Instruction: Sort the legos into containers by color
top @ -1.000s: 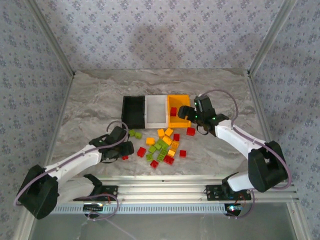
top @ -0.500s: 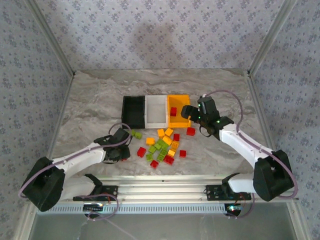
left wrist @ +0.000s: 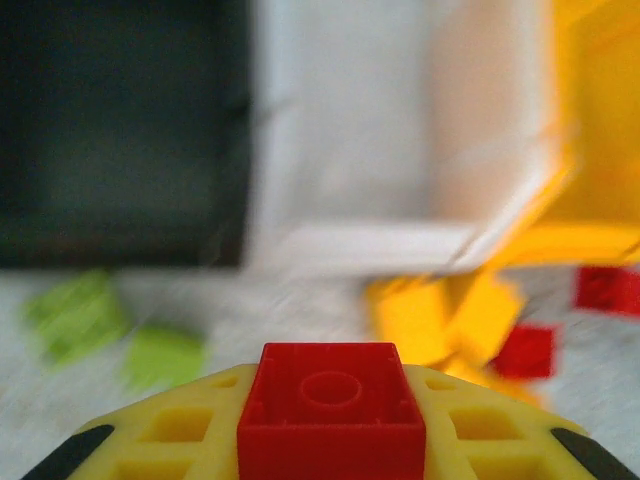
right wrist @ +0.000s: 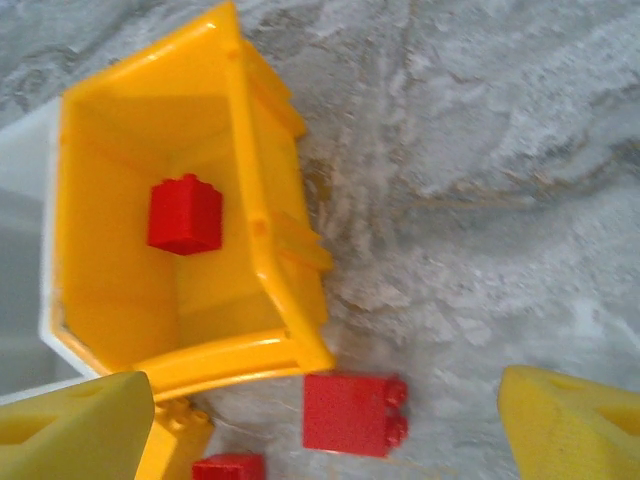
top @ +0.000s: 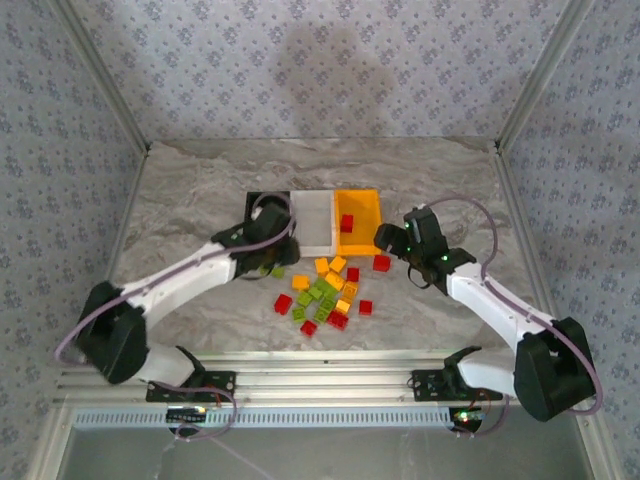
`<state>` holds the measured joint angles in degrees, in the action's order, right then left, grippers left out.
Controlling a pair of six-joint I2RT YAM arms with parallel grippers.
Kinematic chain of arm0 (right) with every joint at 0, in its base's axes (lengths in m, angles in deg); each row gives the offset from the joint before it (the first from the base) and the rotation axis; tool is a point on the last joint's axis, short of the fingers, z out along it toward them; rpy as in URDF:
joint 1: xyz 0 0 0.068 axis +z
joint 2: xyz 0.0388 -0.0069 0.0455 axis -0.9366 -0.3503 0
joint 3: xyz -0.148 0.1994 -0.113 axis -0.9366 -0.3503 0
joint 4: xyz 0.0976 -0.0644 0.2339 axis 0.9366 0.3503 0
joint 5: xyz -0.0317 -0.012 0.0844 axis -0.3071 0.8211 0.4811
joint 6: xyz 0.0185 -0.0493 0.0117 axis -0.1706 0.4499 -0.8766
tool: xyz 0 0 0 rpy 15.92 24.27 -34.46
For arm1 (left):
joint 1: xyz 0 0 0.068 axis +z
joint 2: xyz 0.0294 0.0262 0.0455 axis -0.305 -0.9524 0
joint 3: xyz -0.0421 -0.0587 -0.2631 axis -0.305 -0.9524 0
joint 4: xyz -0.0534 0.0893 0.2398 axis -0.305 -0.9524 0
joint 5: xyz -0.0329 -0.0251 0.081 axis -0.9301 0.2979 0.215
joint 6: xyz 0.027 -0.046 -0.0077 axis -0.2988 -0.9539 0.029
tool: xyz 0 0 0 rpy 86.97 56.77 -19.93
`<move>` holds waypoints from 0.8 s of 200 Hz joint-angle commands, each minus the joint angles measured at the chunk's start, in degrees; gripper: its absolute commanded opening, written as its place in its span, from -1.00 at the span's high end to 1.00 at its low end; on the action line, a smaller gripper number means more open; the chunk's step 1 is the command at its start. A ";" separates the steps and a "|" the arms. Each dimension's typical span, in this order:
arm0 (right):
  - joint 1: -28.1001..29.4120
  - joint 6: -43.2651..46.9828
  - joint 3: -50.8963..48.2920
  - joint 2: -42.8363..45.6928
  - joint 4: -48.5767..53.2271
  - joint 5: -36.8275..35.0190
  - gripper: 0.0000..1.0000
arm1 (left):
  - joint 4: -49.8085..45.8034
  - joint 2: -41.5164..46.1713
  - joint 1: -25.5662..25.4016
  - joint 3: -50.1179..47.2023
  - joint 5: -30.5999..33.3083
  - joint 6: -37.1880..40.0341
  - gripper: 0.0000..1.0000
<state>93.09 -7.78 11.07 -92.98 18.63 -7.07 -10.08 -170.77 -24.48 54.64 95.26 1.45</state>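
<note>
Most legos (top: 325, 295) lie in a loose mixed heap on the marble table (top: 200, 190), just in front of the three bins. One red brick (left wrist: 330, 410) is pinched between the fingers (left wrist: 170, 435) of my left gripper (top: 272, 228), near the front edges of the black bin (top: 256, 205) and white bin (top: 315, 215). Another red piece (right wrist: 184, 215) sits inside the orange bin (right wrist: 270, 250). My right gripper (top: 387, 238) hangs spread wide and empty by that bin's front corner, above a loose red block (right wrist: 352, 413).
</note>
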 commanded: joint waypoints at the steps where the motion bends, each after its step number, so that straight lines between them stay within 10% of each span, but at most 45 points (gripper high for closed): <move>1: -0.87 -1.93 -2.20 2.77 2.66 -2.03 -0.82 | 1.37 -10.12 -0.94 12.04 -0.34 5.07 0.63; 78: -2.71 -2.70 -6.57 7.46 4.58 -1.42 -0.82 | -12.47 -40.44 -3.75 52.75 -0.08 11.12 0.62; 160: -2.91 -1.39 -6.35 9.23 4.70 2.97 -0.85 | -17.00 -42.45 -4.55 64.20 -0.19 11.12 -0.33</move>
<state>90.22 -9.57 4.82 -84.47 22.26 -6.59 -25.40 -217.29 -28.28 116.85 95.22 11.92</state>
